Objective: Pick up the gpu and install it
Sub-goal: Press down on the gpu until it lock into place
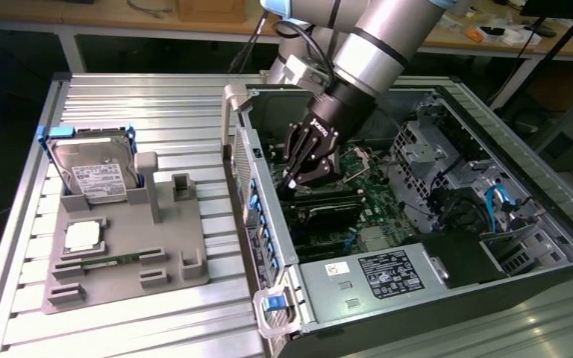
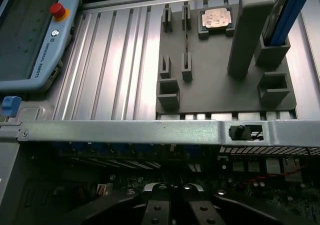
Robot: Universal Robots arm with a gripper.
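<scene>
- Exterior view, on the bench [image 1: 167,104] left of the computer case [image 1: 257,246]: one grey fixture [image 1: 117,261], carrying one hard drive [image 1: 92,168] and one processor chip [image 1: 83,236].
- Inside the case: one hand [image 1: 300,177], low over the motherboard. Grip state cannot be told.
- The gpu is not clearly made out; whether it is in the hand cannot be told.
- Step, as judged: installation. Seating calls for square alignment with the slot.

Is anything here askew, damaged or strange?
Nothing stands out. The gripper is low inside the open case, over the motherboard. The hard drive stands upright in the grey holder.
</scene>
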